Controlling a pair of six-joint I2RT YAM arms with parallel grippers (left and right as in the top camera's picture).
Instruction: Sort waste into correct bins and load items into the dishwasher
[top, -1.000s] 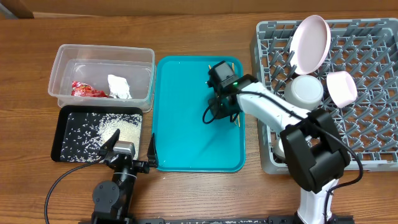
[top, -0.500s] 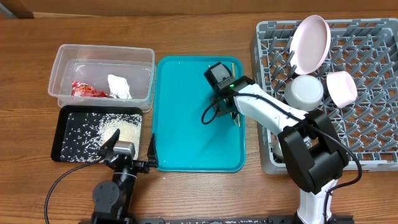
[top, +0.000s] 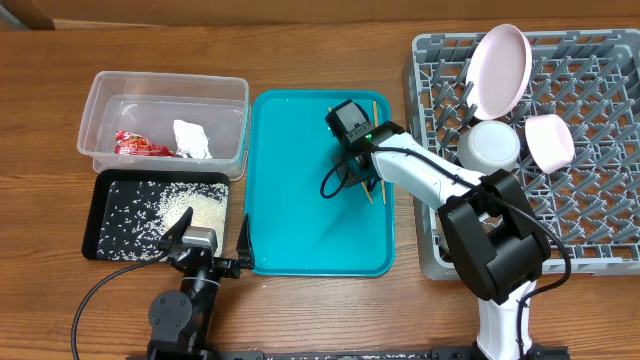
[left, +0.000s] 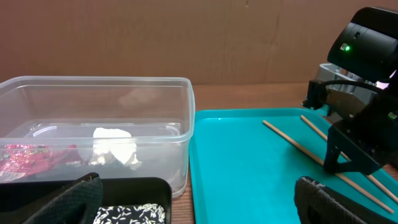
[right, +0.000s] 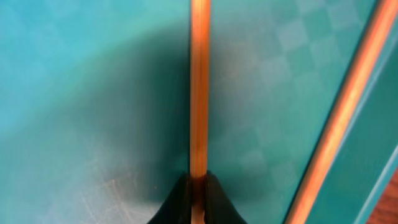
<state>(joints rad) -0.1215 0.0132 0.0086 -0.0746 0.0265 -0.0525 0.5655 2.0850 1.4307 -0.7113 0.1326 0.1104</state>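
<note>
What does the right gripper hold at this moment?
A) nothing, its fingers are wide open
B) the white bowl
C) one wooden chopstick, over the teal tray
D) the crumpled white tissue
C: in the right wrist view the right gripper is pinched shut on one chopstick over the teal tray, while the other chopstick lies free beside it.

My black fingertips frame an orange-brown chopstick against the teal tray, whose surface is faintly checkered. Left of the teal tray, a clear tub shows a red printed wrapper and a white tissue. Also to its left, white rice speckles a black tray. Right of the teal tray, pink-tinged white dishes sit in a grey rack. The table is brown wood grain.
</note>
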